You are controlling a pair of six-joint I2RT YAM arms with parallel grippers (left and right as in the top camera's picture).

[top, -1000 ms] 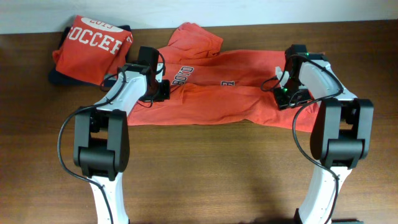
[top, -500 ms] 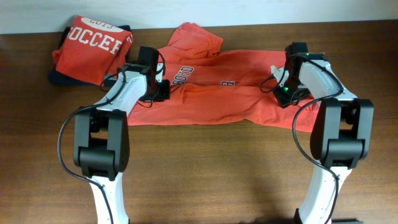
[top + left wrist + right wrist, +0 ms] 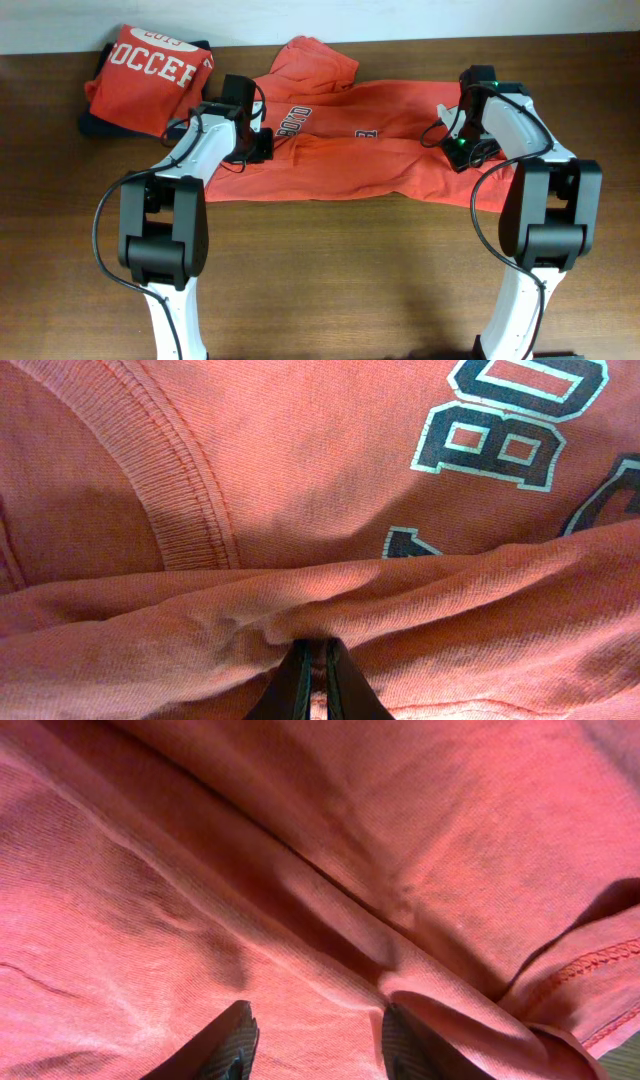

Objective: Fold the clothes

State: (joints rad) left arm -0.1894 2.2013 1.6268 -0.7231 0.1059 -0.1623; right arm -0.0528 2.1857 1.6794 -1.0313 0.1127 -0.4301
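Observation:
One of the clothes, an orange-red T-shirt (image 3: 350,150) with navy-and-white lettering, lies crumpled and spread across the middle of the table. My left gripper (image 3: 262,147) is shut on a raised fold of this shirt (image 3: 300,600) just below the collar ribbing (image 3: 185,510); the pinch (image 3: 318,648) is seen close up in the left wrist view. My right gripper (image 3: 452,150) hovers over the shirt's right part with its jaws apart (image 3: 318,1020). Only flat cloth (image 3: 300,900) lies between them, and the right fingertip (image 3: 400,1030) sits against a fold's edge.
A second orange-red shirt (image 3: 150,70) with white SOCCER lettering lies folded at the back left, on top of a dark navy garment (image 3: 95,125). The brown wooden table (image 3: 340,280) meets a white wall at the far edge.
The right gripper has shifted slightly toward the far side of the table. The left gripper and its pinched fold have stayed put.

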